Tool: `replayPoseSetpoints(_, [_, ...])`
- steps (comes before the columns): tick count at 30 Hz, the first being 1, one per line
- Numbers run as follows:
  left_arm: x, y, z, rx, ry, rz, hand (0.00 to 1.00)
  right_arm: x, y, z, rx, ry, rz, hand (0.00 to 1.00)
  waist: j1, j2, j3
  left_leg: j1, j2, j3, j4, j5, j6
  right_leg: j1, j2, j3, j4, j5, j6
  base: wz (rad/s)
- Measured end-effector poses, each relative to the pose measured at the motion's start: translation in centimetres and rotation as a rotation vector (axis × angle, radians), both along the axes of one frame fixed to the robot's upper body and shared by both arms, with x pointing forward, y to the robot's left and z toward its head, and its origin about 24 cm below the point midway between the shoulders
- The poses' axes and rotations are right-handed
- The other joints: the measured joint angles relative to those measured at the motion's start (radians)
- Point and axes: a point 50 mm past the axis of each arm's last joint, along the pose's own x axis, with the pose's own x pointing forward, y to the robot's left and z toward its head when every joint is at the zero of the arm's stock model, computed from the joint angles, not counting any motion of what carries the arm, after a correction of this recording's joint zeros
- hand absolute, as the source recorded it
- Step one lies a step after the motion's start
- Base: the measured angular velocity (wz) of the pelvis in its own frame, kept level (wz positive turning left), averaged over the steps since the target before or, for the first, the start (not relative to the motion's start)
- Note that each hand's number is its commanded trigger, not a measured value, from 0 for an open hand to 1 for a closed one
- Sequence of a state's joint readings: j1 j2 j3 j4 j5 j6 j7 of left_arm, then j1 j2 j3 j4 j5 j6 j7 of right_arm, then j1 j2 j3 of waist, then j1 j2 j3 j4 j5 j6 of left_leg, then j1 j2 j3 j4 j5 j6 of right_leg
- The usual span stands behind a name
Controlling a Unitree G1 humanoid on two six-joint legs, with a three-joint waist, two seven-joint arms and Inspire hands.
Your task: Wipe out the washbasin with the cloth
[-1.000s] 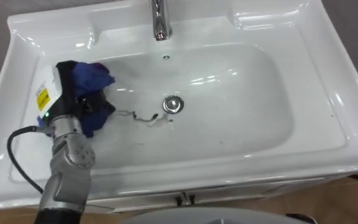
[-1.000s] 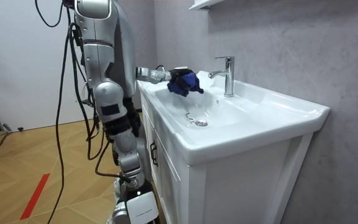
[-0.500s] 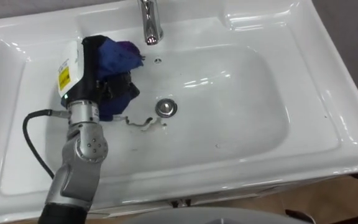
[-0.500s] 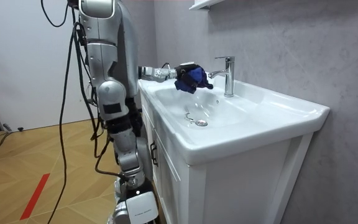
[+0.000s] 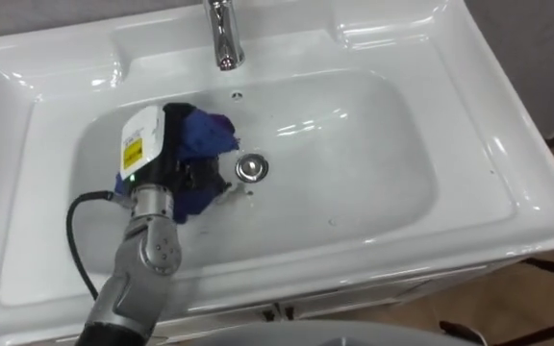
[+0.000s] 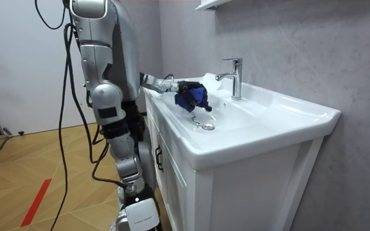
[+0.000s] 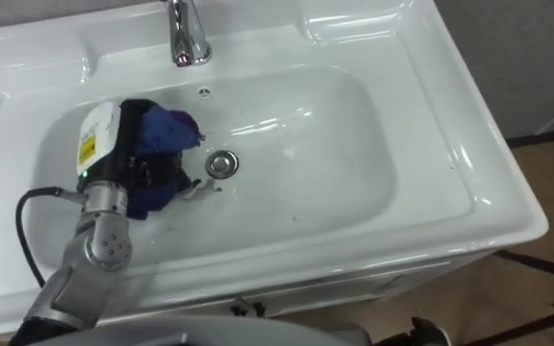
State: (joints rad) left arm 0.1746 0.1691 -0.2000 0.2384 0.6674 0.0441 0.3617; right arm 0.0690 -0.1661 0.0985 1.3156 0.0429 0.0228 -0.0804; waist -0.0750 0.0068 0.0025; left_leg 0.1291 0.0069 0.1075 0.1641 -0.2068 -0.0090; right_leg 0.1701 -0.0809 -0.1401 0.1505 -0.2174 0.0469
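One left hand [image 5: 157,159] in basin [image 5: 354,163], fingers [image 5: 188,175] clenched round blue cloth [image 5: 205,135] (beside drain [image 5: 250,169])

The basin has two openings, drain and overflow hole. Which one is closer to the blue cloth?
The drain, the metal ring at the basin's bottom, right beside the blue cloth in the left hand. The overflow hole sits higher, under the tap.

A bathroom — a white basin [image 5: 508,144] on a white cabinet [image 6: 236,192] against a grey wall [image 6: 300,51], chrome tap [image 5: 221,34] at its twelve o'clock — wooden floor [image 6: 44,167].
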Motion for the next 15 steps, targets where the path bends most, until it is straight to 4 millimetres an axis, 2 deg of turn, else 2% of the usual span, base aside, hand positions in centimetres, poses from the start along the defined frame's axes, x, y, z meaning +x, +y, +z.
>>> replayPoseSetpoints(6, [-1.0,0.7,-1.4,0.026,0.057,0.029,1.00,-0.1,-0.6,0.2,0.001,0.005,0.004,0.00,0.001,0.019,-0.0120,0.001,0.006,0.012,-0.001,0.000,0.000,-0.007,0.005,0.012,0.002,0.009,-0.001,-0.07])
replayPoseSetpoints(10, [-1.3,1.5,-2.1,0.076,0.072,0.045,1.00,-0.2,-0.9,0.2,-0.009,0.010,0.008,0.00,-0.005,0.030,-0.0104,0.004,0.015,0.030,-0.001,-0.001,-0.002,-0.012,0.014,0.030,0.001,0.016,-0.006,-0.14])
replayPoseSetpoints(15, [-1.4,2.1,-2.7,0.125,0.093,0.053,1.00,-0.5,-1.1,0.2,-0.018,0.025,0.032,0.00,-0.005,0.031,-0.0096,0.008,0.018,0.040,-0.003,-0.001,-0.004,-0.013,0.017,0.040,0.001,0.017,-0.007,-0.05])
